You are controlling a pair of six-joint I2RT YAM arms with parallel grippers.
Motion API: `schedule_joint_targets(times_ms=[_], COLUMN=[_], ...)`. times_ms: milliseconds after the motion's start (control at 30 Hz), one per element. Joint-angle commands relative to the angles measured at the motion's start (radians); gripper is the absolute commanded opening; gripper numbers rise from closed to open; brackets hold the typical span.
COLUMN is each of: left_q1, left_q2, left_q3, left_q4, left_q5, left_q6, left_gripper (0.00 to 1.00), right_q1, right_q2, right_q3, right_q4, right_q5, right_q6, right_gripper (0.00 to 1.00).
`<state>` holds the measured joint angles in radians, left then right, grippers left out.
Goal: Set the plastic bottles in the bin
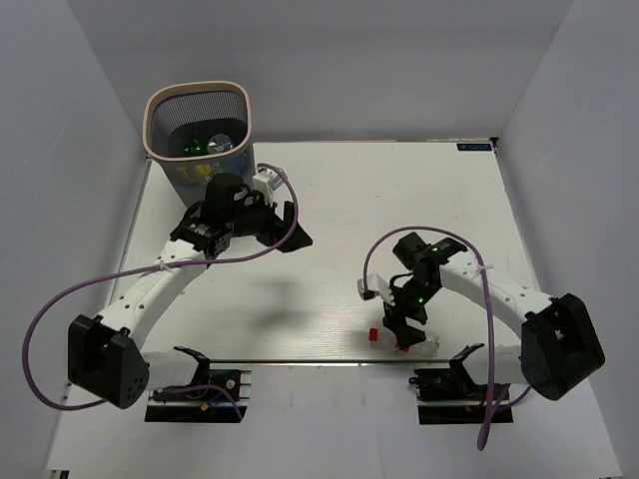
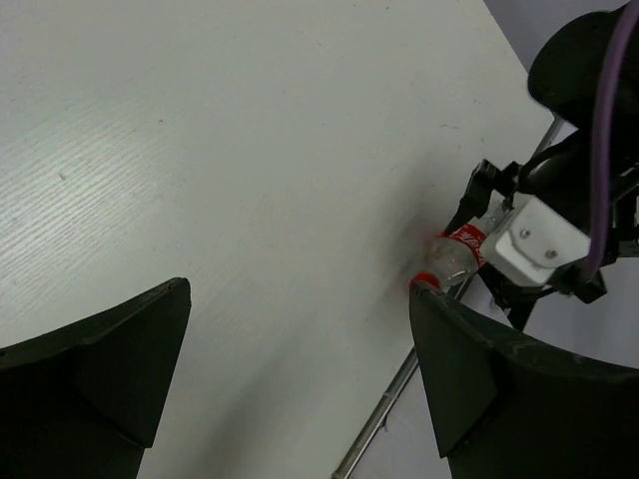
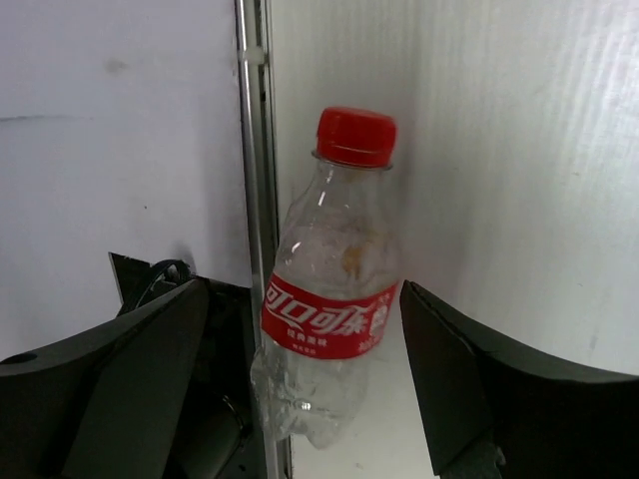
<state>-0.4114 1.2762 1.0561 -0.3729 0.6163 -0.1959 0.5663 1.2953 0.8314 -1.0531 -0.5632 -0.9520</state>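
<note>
Bottle (image 3: 334,289) left on table (image 1: 399,200): clear, red cap (image 3: 355,135), red label. It lies at 5 o'clock from table centre, hard against the metal edge strip (image 3: 252,150) on the near side.

Right gripper (image 3: 300,304) straddles it at the label band, jaws apart, not clamped. The table-side pad (image 3: 439,359) sits just beside the label; can't tell if it's touching.

Left gripper (image 2: 300,289) is up near the bin (image 1: 160,100) at 11 o'clock, jaws wide apart, nothing between them. A green bottle (image 1: 190,148) shows inside the bin.

Handling guess: empty thin PET, so very light. Walls look soft and dented and should buckle under squeeze. It's smooth and round, so likely to roll or squirt out sideways.

Best hold is across the label band mid-body, or nearer the shoulder where it's stiffer. Cap end is too narrow.

Risk: the body overlaps the strip, so the outer finger could foul on it.
</note>
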Motion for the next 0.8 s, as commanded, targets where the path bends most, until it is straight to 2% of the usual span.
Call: schedule_joint_targets(times_ms=[0,167,200,367,400,433,500,533,600,667,733,767], left_q1=[-0.033,-0.053,-0.053,-0.072,-0.072,-0.072,-0.082,-0.083,-0.083,-0.092,-0.092,-0.101], left_q2=[-0.084,-0.121,-0.136,-0.173,-0.187,-0.198,-0.212,-0.221,-0.248,-0.279,-0.299,-0.319], left_q3=[-0.047,-0.099,-0.114,-0.15,-0.16,-0.172,-0.182,-0.209,-0.235,-0.28,-0.332,-0.353], left_q4=[0.031,0.019,0.019,0.008,-0.001,-0.001,-0.011,-0.011,-0.011,-0.011,-0.011,-0.011], left_q5=[-0.006,-0.055,-0.069,-0.102,-0.102,-0.102,-0.102,-0.102,-0.102,-0.102,-0.102,-0.121], left_q6=[-0.019,-0.03,-0.039,-0.057,-0.057,-0.057,-0.057,-0.068,-0.077,-0.105,-0.129,-0.138], left_gripper=[1.0,1.0,1.0,1.0,1.0,1.0,1.0,1.0,1.0,1.0,1.0,1.0], right_q1=[0.058,0.122,0.135,0.159,0.162,0.165,0.162,0.159,0.152,0.149,0.142,0.136], right_q2=[-0.008,0.002,0.004,0.013,0.018,0.018,0.018,0.01,-0.004,0.005,0.064,0.088], right_q3=[-0.056,-0.149,-0.17,-0.215,-0.213,-0.2,-0.178,-0.143,-0.063,0.114,0.272,0.436], right_q4=[0.04,0.178,0.25,0.344,0.353,0.346,0.331,0.294,0.268,0.278,0.362,0.428], right_q5=[0.077,0.238,0.258,0.345,0.351,0.336,0.315,0.293,0.28,0.284,0.331,0.367], right_q6=[0.018,0.104,0.149,0.196,0.202,0.202,0.191,0.167,0.157,0.157,0.205,0.255], right_gripper=[0.83,0.82,0.79,0.67,0.6,0.33,0.06,0.0,0.0,0.0,0.0,0.0])
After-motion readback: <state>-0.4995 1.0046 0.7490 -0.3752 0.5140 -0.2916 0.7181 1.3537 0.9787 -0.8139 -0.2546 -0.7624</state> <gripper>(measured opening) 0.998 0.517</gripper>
